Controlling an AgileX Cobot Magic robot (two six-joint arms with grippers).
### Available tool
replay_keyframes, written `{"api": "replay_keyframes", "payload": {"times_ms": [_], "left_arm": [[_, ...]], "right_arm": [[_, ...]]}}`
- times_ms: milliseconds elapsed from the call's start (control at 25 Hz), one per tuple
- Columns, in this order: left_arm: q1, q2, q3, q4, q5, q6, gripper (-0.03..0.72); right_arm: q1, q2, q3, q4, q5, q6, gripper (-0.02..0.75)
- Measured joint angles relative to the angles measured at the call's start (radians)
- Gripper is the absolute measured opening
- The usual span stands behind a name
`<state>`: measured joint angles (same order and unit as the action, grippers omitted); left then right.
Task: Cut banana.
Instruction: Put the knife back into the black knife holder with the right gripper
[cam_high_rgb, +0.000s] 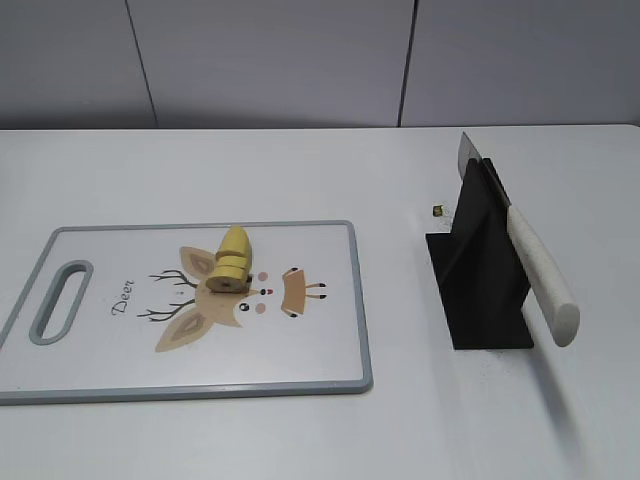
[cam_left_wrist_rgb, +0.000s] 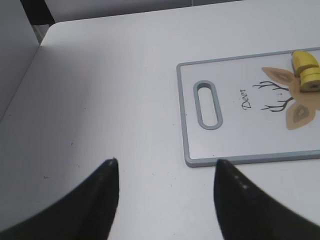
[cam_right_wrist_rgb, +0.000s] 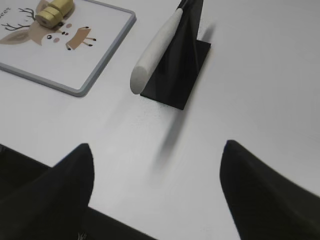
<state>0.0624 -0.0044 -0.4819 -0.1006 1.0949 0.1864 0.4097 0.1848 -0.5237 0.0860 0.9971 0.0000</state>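
Observation:
A yellow banana piece (cam_high_rgb: 231, 260), partly sliced, lies on the white cutting board (cam_high_rgb: 120, 350) with a deer drawing. It also shows in the left wrist view (cam_left_wrist_rgb: 306, 71) and the right wrist view (cam_right_wrist_rgb: 55, 11). A knife with a white handle (cam_high_rgb: 541, 276) rests in a black stand (cam_high_rgb: 480, 270) to the right of the board; the right wrist view shows the handle (cam_right_wrist_rgb: 157, 50) too. My left gripper (cam_left_wrist_rgb: 165, 165) is open and empty over bare table, left of the board. My right gripper (cam_right_wrist_rgb: 157, 150) is open and empty, short of the knife stand. Neither gripper shows in the exterior view.
The board (cam_left_wrist_rgb: 240, 130) has a grey rim and a handle slot (cam_left_wrist_rgb: 208, 105) at its left end. A tiny dark speck (cam_high_rgb: 437, 210) lies on the white table behind the stand. A grey wall stands behind the table.

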Motion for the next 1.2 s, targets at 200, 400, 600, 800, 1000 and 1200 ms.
{"api": "replay_keyframes", "payload": {"times_ms": [200,400,600,800,1000,1200], "left_arm": [[0.000,0.000,0.000,0.000,0.000,0.000,0.586],[0.000,0.000,0.000,-0.001,0.000,0.000,0.585],[0.000,0.000,0.001,-0.001,0.000,0.000,0.585],[0.000,0.000,0.001,-0.001,0.000,0.000,0.578],[0.000,0.000,0.001,-0.001,0.000,0.000,0.575],[0.000,0.000,0.001,-0.001,0.000,0.000,0.573]], "right_arm": [[0.000,-0.109,0.006,-0.009,0.010,0.000,0.592],[0.000,-0.188,0.006,-0.009,0.015,0.000,0.592],[0.000,-0.191,0.006,0.005,0.015,0.000,0.587],[-0.038,-0.191,0.006,0.010,0.015,0.000,0.584],[-0.172,-0.191,0.006,0.010,0.015,0.000,0.582],[-0.288,-0.191,0.006,0.010,0.015,0.000,0.582]]}}
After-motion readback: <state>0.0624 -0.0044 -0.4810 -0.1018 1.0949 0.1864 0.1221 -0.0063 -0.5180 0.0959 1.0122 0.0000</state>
